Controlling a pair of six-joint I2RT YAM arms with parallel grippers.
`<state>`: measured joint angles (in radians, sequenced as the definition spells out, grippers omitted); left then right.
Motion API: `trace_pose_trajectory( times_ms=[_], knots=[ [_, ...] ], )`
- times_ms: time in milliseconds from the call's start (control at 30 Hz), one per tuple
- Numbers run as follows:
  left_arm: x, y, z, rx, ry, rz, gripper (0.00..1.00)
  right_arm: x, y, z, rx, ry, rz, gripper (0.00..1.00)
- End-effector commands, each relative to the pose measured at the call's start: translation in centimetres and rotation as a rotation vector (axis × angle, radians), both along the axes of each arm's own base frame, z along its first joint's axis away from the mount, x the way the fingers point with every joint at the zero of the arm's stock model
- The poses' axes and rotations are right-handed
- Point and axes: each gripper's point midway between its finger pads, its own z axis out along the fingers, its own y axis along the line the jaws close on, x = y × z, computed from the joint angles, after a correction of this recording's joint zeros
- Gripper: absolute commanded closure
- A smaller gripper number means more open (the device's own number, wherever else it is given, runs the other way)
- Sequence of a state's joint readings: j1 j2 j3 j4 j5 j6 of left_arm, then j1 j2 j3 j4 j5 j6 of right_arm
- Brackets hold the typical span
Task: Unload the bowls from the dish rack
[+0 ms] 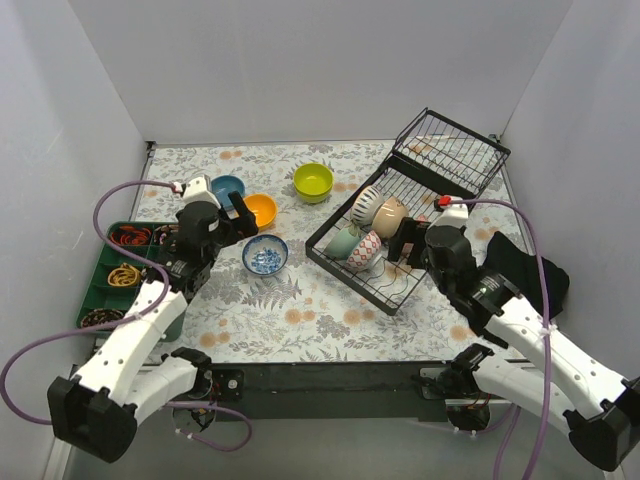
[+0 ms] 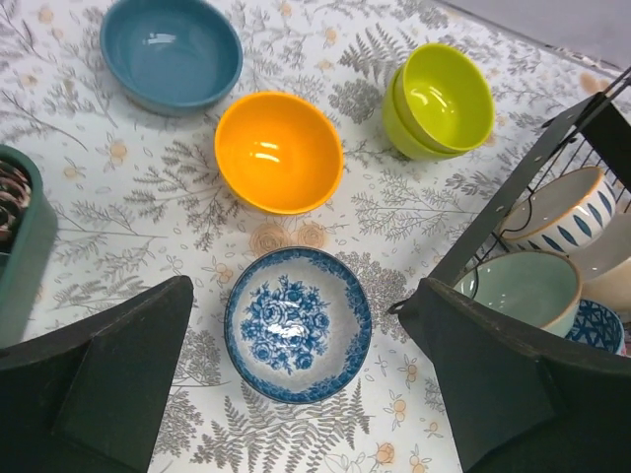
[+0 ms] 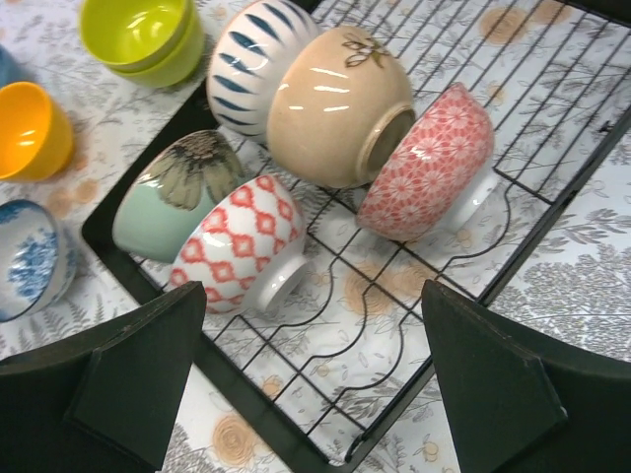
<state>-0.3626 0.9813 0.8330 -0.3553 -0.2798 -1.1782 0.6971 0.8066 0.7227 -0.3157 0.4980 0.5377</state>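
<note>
Left jaws stand spread wide over the blue-white bowl (image 2: 296, 340) on the worktop (image 1: 300, 310), with orange (image 2: 279, 151), blue (image 2: 171, 51) and lime bowls (image 2: 439, 99) beyond. Right jaws, also spread, hover above the rack (image 1: 340, 273) at right, where five patterned bowls (image 3: 340, 103) lie tipped on their sides.

Bright, even light — soft shadows, small glare on the orange bowl (image 2: 279, 153).

The table (image 1: 300, 300) wears a fern-and-flower cloth. On it sit a blue bowl (image 1: 227, 188), an orange bowl (image 1: 261, 209), two stacked lime bowls (image 1: 313, 181) and a blue-and-white patterned bowl (image 1: 265, 255), with the black dish rack (image 1: 398, 288) to the right and a green tray (image 1: 108, 292) at the left edge.
</note>
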Motion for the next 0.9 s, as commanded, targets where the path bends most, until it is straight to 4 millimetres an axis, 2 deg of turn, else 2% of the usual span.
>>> trace_pose_trajectory(
  times_ms=[0,33,67,133,167,233,267,367,500,733,867],
  knots=[
    [-1.2,1.4,2.6,0.113,-0.144,-0.051,0.02,2.0,-1.3,0.8,-0.046,0.016,-0.05,0.02],
    [-1.6,1.6,1.6,0.119,-0.137,-0.053,0.02,2.4,-1.3,0.1,-0.051,0.045,-0.045,0.01],
    [-2.1,1.8,2.9,0.104,-0.193,-0.05,0.02,3.1,-2.1,0.1,-0.05,0.05,-0.069,0.01],
    [-2.6,1.9,1.8,0.098,-0.203,-0.051,0.02,3.9,-2.4,-0.9,-0.049,0.088,-0.068,0.01],
    [-2.6,1.9,2.2,0.093,-0.237,-0.05,0.02,4.7,-3.5,-1.0,-0.04,0.093,-0.099,0.01],
    [-2.9,2.2,2.8,0.089,-0.266,-0.042,0.02,5.4,-3.7,-1.9,-0.028,0.126,-0.084,0.01],
    [-2.9,2.2,2.9,0.084,-0.266,-0.039,0.02,6.0,-4.6,-2.2,-0.019,0.136,-0.11,0.01],
    [-2.8,1.9,2.4,0.083,-0.25,-0.054,0.02,6.9,-5.2,-3.5,0.002,0.174,-0.116,0.01],
    [-2.9,1.5,2.1,0.079,-0.233,-0.072,0.02,7.9,-5.2,-4.5,0.037,0.19,-0.113,0.02],
    [-2.9,1.1,2.1,0.068,-0.233,-0.092,0.02,8.5,-4.2,-5.7,0.122,0.215,-0.093,0.04],
    [-2.9,0.9,1.9,0.065,-0.227,-0.106,0.02,8.4,-4.3,-7.4,0.136,0.263,-0.12,0.04]
  ],
)
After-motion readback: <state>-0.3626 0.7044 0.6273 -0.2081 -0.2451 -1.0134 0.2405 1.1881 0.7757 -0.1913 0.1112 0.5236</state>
